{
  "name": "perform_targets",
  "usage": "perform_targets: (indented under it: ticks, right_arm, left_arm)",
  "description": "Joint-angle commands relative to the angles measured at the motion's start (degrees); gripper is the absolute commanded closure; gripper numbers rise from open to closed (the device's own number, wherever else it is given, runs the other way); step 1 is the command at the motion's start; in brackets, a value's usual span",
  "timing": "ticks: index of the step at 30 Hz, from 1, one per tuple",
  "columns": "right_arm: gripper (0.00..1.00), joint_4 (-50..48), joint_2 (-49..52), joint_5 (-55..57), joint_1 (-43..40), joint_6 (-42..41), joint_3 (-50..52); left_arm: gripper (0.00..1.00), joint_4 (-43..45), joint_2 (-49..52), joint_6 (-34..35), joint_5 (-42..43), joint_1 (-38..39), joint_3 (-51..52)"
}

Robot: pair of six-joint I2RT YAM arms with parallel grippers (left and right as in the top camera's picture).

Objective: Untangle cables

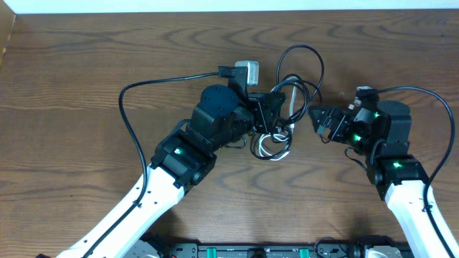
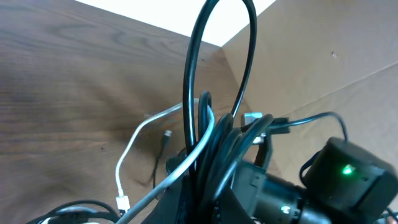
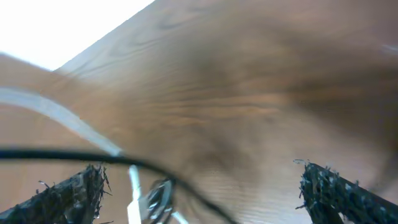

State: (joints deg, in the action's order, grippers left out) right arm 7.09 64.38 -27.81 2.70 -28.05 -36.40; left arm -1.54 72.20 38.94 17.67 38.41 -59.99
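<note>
The cables (image 2: 216, 148), black loops tangled with 1 white cord, are bunching inside the left gripper (image 1: 276, 107), which is clamping them, while the right gripper (image 1: 315, 119) is hovering just beside that left gripper, jaws gaping wide.

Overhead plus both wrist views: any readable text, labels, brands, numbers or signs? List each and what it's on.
No readable text in any view.
Grey adapter block: any print is too small to read.
Cables: no markings visible.
Arm housings: only green lights, no lettering legible.
Right wrist view: blurred, nothing to read.
</note>
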Motion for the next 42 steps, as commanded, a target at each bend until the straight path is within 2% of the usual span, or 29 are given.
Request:
perform_targets:
  ticks: [1,6,13,20,32,35,38,42]
  right_arm:
    - [0.01,-1.49,-0.09,-11.34,-0.13,6.08,-0.57]
    - [0.01,-3.43,-0.09,-17.84,-0.13,9.64,-0.57]
    - [0.01,-7.5,-0.09,-30.84,-0.11,16.0,-0.57]
    - [0.01,-10.19,-0.09,-41.88,0.02,21.44,-0.57]
    - [0.02,-11.65,-0.09,-42.66,0.02,20.22,-0.57]
    - [0.04,-16.44,-0.09,-42.6,0.07,14.14,-0.57]
    - [0.05,-20.0,-0.09,-41.48,0.9,9.66,-0.57]
    - [0.04,-21.51,-0.09,-37.48,3.06,7.23,-0.57]
  left_arm:
    - [0.92,0.26,-1.49,-3.45,-0.37,-0.13,-0.9]
    - [0.92,0.2,-1.46,-4.24,-0.39,-0.13,-0.9]
    - [0.92,-0.79,-1.49,-12.02,-0.44,-0.13,-0.9]
    - [0.92,-2.49,-1.46,-12.37,-5.57,-0.13,-0.87]
    - [0.92,-2.69,-1.4,-12.31,-8.44,-0.13,-0.87]
    - [0.92,-2.71,-1.09,-9.44,-11.19,-0.11,-0.87]
    - [0.92,-2.69,-0.44,-3.52,-12.9,-0.09,-0.87]
    - [0.92,-2.64,0.76,3.02,-14.32,-0.07,-0.87]
